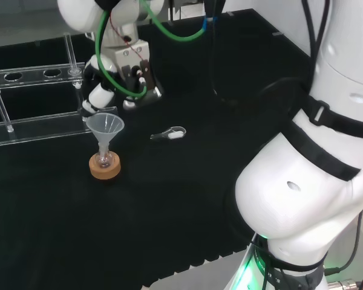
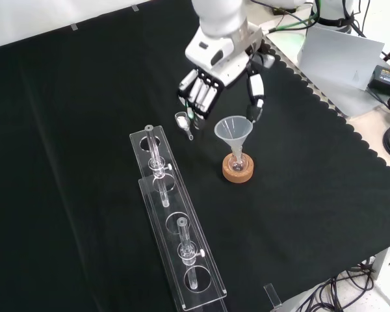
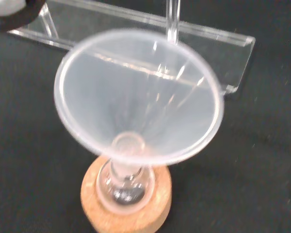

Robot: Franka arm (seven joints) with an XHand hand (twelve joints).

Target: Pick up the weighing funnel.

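The weighing funnel [image 1: 169, 134] [image 2: 182, 121], a small clear scoop with a short stem, lies on the black cloth with nothing touching it. The hand [image 1: 118, 75] [image 2: 216, 78] hangs above the cloth with its fingers [image 2: 199, 97] straight and pointing down, open and holding nothing. In the front view the fingertips hover just above and right of the weighing funnel. In the head view the hand sits to its upper left. The big funnel [image 1: 104, 125] [image 2: 233, 129] [image 3: 136, 97] stands mouth up in a small flask on a cork ring [image 1: 104, 167] [image 2: 238, 171] [image 3: 128, 211], close under the hand.
A clear plastic rack [image 2: 175, 221] [image 1: 30, 78] [image 3: 136, 31] with upright glass tubes runs along the cloth beside the funnel. Green cables [image 1: 169, 33] loop off the wrist. The cloth's scalloped edge [image 2: 351, 140] lies at the front view's right.
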